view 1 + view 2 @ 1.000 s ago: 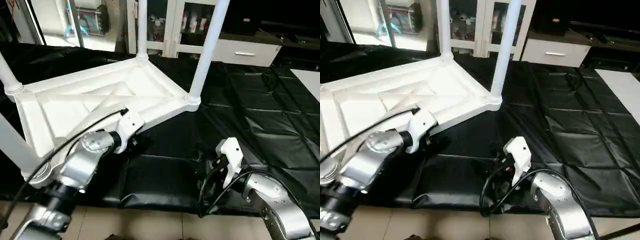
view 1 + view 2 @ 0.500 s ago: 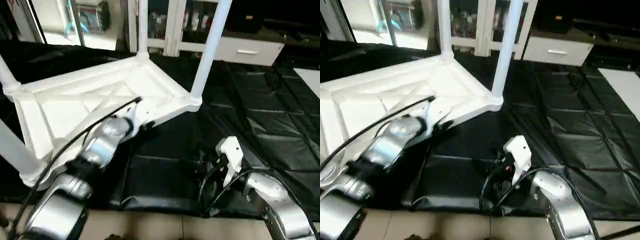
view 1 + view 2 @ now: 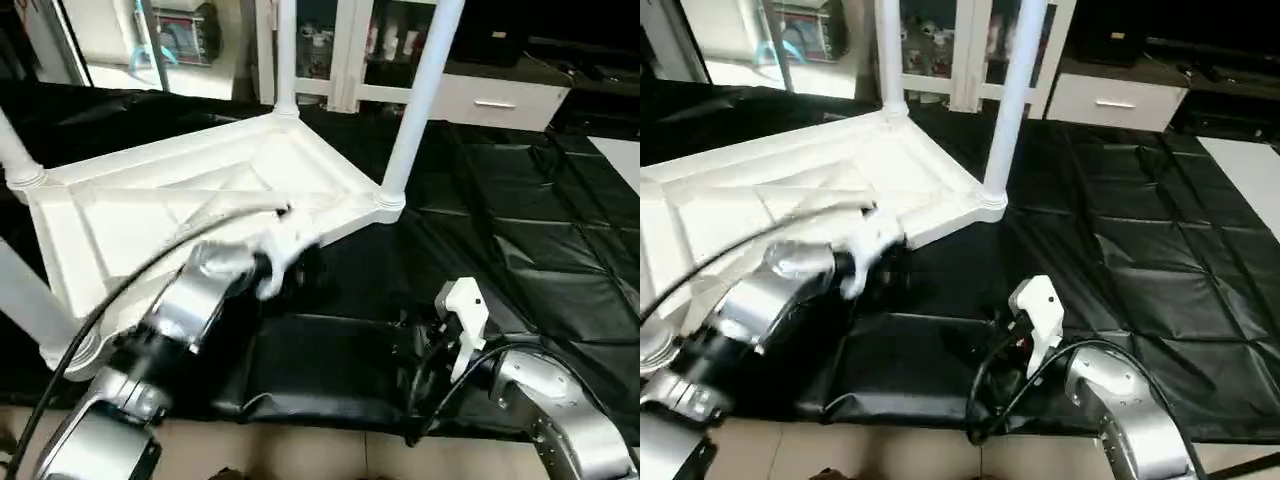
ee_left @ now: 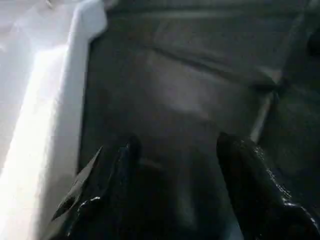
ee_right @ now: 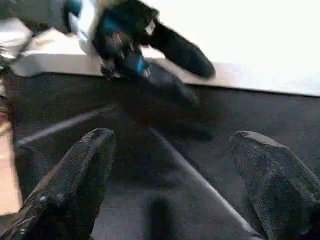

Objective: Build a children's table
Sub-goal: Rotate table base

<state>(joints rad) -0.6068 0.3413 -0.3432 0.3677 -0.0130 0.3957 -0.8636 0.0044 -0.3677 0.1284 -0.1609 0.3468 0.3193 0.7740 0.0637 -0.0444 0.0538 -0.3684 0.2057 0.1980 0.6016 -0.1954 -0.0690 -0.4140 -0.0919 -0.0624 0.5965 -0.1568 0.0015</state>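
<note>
Best done by easing the left gripper, jaws apart and empty, squarely onto the top rim beside it, right gripper likewise spread, held clear.

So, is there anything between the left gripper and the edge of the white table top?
Nothing visible. The left gripper, jaws open, sits beside the table top edge, with bare black mat between them.

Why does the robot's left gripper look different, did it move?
Yes. The left gripper has swung right along the table top's near edge, toward the corner leg.
</note>
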